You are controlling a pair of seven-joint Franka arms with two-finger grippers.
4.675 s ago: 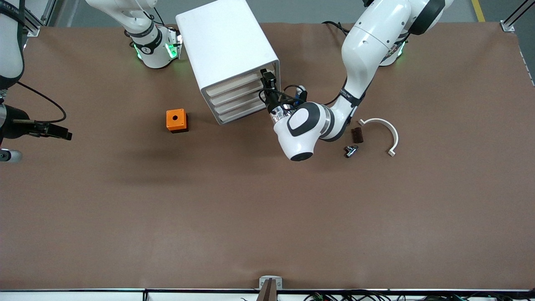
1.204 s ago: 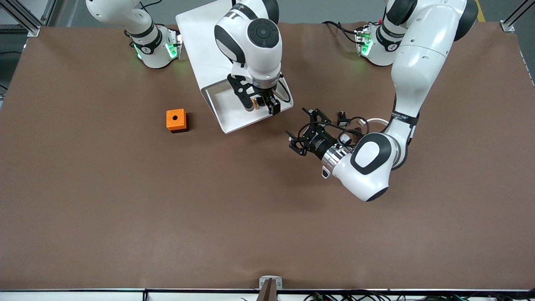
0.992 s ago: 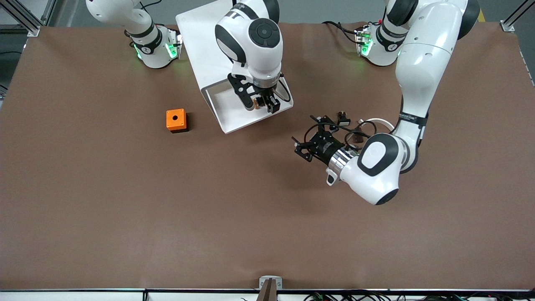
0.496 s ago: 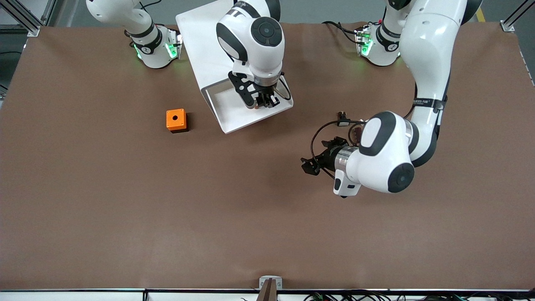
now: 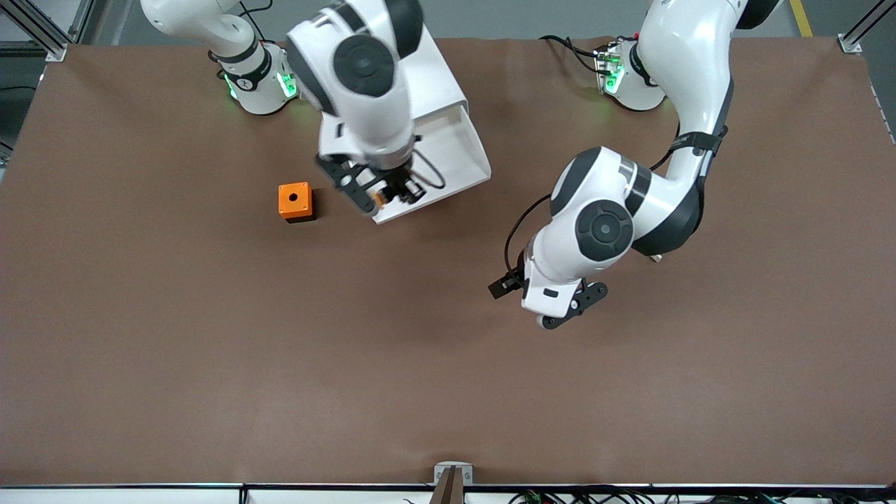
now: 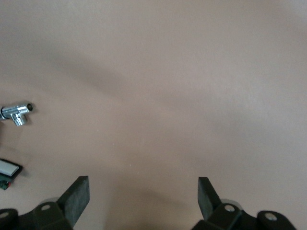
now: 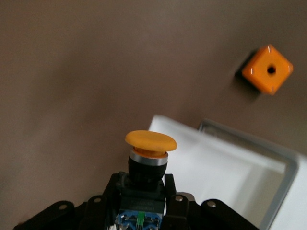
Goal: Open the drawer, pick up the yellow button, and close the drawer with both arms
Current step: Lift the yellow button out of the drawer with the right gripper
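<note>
The drawer (image 5: 455, 164) stands pulled out of the white cabinet (image 5: 441, 77), its tray open to the top. My right gripper (image 5: 383, 194) hangs over the drawer's front corner toward the orange cube, shut on the button (image 5: 378, 199). In the right wrist view the button (image 7: 149, 141) shows a flat orange cap on a black body clamped between the fingers of the right gripper (image 7: 142, 191), with the drawer (image 7: 249, 140) below it. My left gripper (image 5: 540, 299) is open over bare table, nearer the front camera than the drawer; in its own view the left gripper (image 6: 142, 196) holds nothing.
An orange cube with a hole (image 5: 295, 201) sits on the table beside the drawer, toward the right arm's end; it also shows as the cube (image 7: 267, 69) in the right wrist view. A chrome part (image 6: 17, 112) and a small black part with a white face (image 6: 8, 170) lie near the left gripper.
My right gripper shut on the button inside the drawer and lifted it toward the orange cube. The left arm swung away from the drawer, nearer the front camera, its gripper now fully open.
</note>
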